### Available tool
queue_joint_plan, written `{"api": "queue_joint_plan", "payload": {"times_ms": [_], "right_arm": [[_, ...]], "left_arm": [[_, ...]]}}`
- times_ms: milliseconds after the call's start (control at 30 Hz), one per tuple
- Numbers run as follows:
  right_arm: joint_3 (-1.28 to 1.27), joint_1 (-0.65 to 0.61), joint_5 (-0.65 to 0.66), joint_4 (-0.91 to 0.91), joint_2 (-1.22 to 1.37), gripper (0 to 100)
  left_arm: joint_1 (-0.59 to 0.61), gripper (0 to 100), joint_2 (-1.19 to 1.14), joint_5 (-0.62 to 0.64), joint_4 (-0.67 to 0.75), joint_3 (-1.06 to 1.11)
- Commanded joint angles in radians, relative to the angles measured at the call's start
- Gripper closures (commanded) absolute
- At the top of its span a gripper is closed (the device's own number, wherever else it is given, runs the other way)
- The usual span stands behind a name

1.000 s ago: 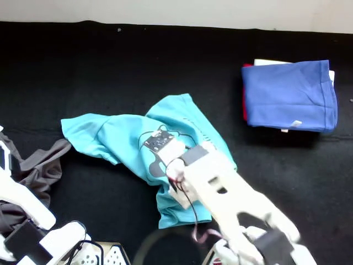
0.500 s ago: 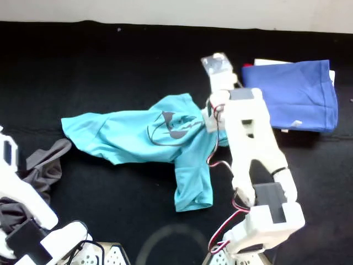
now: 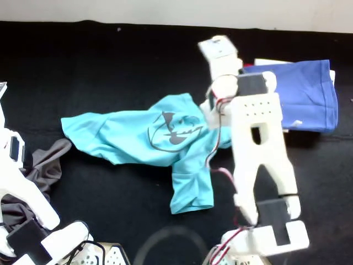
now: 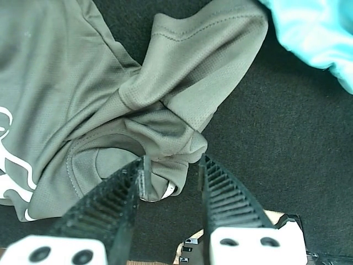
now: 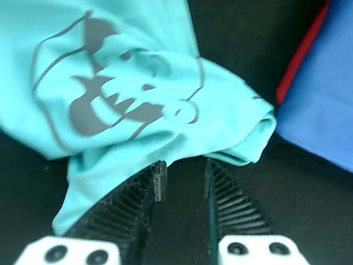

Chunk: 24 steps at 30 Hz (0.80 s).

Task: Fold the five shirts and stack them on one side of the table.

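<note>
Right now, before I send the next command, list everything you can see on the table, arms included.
turquoise shirt: 1, turquoise with a grey print, unfolded at mid-table
grey shirt: 1, grey, crumpled on the left arm's side
blue shirt: 1, blue, folded, top of the stack at the far right
red shirt: 1, red, edge showing under the blue shirt
white shirt: 1, white, edge showing under the blue shirt
table: 1, black cover
left gripper: 1, white with black fingers, open over a grey shirt fold
right gripper: 1, same colours, open above the turquoise shirt's edge nearest the stack
</note>
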<state>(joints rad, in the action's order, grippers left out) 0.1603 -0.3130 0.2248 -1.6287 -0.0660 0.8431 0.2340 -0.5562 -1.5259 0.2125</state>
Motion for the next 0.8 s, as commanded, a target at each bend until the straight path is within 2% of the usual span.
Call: {"api": "queue_joint_plan", "payload": {"times_ms": [0, 200, 467, 600, 767], "right_arm": [[-0.013, -0.133, -0.012, -0.051, -0.09, 87.8], [-0.302, -0.378, -0.068, 0.007, -0.102, 87.8], [-0.611, -0.584, 0.094, 0.073, -0.101, 87.8], [-0.639, -0.642, 0.1, 0.077, -0.091, 87.8], [-0.728, -0.645, 0.097, 0.173, -0.091, 87.8]], "left_arm": [[-0.008, 85, 0.025, 0.009, 0.0, -0.03], [-0.015, 85, 0.025, 0.009, 0.0, -0.03], [-0.01, 85, 0.024, 0.008, 0.0, -0.03], [-0.015, 85, 0.024, 0.008, 0.0, -0.03], [-0.015, 85, 0.024, 0.008, 0.0, -0.03]]}}
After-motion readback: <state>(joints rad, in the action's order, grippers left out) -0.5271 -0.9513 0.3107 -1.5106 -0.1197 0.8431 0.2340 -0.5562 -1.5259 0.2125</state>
